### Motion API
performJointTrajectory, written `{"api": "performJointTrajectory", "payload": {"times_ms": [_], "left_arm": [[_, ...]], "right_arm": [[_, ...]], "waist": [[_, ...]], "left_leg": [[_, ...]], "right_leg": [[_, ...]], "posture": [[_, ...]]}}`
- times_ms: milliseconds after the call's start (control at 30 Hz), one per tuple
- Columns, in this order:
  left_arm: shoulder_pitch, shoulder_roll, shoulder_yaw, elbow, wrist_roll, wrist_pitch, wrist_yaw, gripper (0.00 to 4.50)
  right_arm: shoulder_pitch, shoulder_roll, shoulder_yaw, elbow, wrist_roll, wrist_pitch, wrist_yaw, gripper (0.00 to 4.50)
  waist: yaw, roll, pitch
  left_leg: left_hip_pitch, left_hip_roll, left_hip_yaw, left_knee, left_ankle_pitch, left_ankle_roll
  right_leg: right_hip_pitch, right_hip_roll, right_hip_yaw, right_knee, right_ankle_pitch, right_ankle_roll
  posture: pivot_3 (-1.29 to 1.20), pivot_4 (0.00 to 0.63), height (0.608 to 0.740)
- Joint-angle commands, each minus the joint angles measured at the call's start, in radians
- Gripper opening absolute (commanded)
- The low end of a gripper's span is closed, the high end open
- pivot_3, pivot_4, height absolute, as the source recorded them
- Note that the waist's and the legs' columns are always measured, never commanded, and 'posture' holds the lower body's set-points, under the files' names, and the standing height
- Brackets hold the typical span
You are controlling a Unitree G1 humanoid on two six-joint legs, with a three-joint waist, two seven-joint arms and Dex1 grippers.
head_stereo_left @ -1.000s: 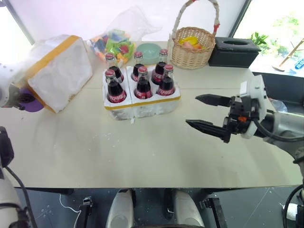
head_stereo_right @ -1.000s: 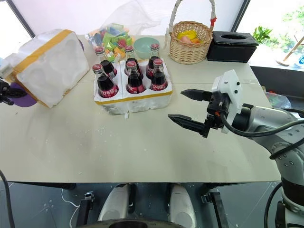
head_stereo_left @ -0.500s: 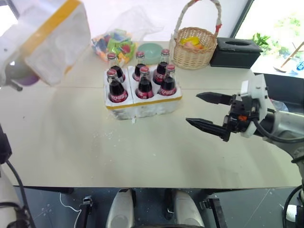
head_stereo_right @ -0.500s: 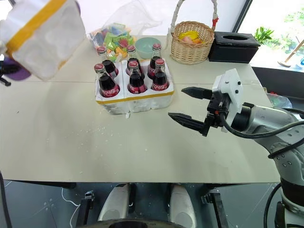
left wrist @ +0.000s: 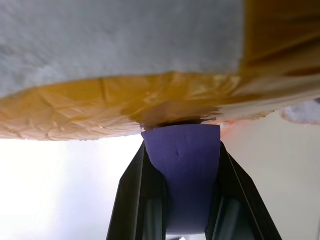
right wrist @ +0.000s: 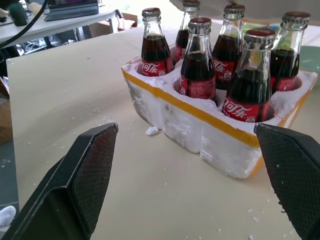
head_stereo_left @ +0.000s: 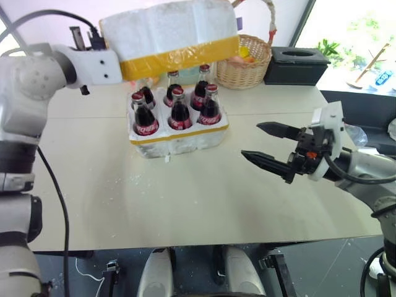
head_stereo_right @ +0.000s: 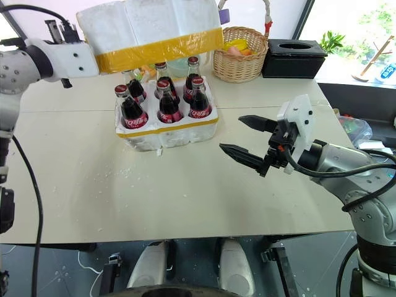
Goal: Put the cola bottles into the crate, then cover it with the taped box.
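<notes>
Several cola bottles (head_stereo_left: 179, 112) stand in the wells of the crate (head_stereo_left: 180, 135), a low white foam tray with a yellow strip, at the table's middle back. The taped box (head_stereo_left: 170, 30) hangs level in the air above the crate's far side, its yellow band facing me and its lower edge by the rear caps. My left gripper (left wrist: 181, 145) is shut on a purple piece fixed under the box's taped edge. My right gripper (head_stereo_left: 250, 141) hovers open over the table to the right of the crate, pointing at it, with nothing between its fingers (right wrist: 75, 185).
A wicker basket (head_stereo_left: 252, 63) and a black box (head_stereo_left: 296, 64) stand at the back right. White foam crumbs (head_stereo_left: 133, 179) lie on the table in front of the crate. The table's front edge (head_stereo_left: 204, 244) runs much nearer to me than my right gripper.
My left arm has lifted the taped box off the table's left side, swung it right and up over the crate, and rolled it level. The right gripper has stayed put.
</notes>
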Motion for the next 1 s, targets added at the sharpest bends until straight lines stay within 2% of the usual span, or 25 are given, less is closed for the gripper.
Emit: {"api": "performJointTrajectory", "payload": {"times_ms": [33, 133, 267, 600, 867, 1000], "left_arm": [[0.046, 0.03, 0.027, -0.135, 0.046, 0.042, 0.005, 0.35], [0.051, 0.061, 0.061, -0.193, 0.03, 0.077, -0.025, 0.35], [0.041, 0.097, 0.082, -0.207, 0.014, 0.038, -0.006, 0.35], [0.218, 0.121, 0.139, -0.296, 0.025, 0.001, 0.063, 0.35], [0.351, 0.084, 0.104, -0.284, 0.124, -0.149, 0.258, 0.35], [0.39, 0.066, 0.095, -0.247, 0.155, -0.253, 0.378, 2.29]], "right_arm": [[-0.002, 0.02, -0.026, -0.008, 0.013, -0.008, -0.039, 4.5], [-0.001, 0.023, -0.024, 0.001, 0.009, -0.01, -0.046, 4.5], [-0.002, 0.028, -0.003, 0.023, -0.017, -0.024, -0.042, 4.5], [-0.035, 0.047, 0.027, 0.059, -0.045, -0.034, -0.036, 4.5], [-0.051, 0.058, 0.045, 0.071, -0.052, -0.034, -0.035, 4.5], [-0.068, 0.061, 0.053, 0.081, -0.055, -0.03, -0.032, 4.5]], "waist": [[0.003, 0.0, 0.0], [0.005, 0.0, 0.0], [0.003, 0.0, 0.0], [0.002, 0.0, 0.0], [0.003, 0.0, 0.0], [0.003, 0.0, 0.0]], "left_leg": [[0.0, 0.0, 0.0, 0.0, 0.0, 0.0], [-0.001, 0.0, 0.0, 0.002, 0.0, 0.0], [-0.002, 0.0, 0.0, 0.003, 0.0, 0.0], [-0.002, 0.0, 0.0, 0.002, 0.0, 0.0], [-0.002, 0.0, 0.0, 0.002, 0.0, 0.0], [-0.001, 0.0, 0.001, 0.001, 0.0, 0.0]], "right_leg": [[0.0, 0.0, 0.0, 0.0, 0.0, 0.0], [0.001, 0.0, 0.0, -0.001, 0.0, 0.0], [0.001, 0.0, 0.0, -0.003, 0.0, 0.0], [0.0, 0.0, 0.001, -0.003, 0.0, 0.0], [0.0, 0.0, 0.001, -0.003, 0.0, 0.0], [0.0, 0.0, 0.001, -0.003, 0.0, 0.0]], "posture": [[0.0, 0.15, 0.74], [0.0, 0.15, 0.74], [0.0, 0.15, 0.74], [0.0, 0.15, 0.74], [0.0, 0.15, 0.74], [0.0, 0.15, 0.74]]}}
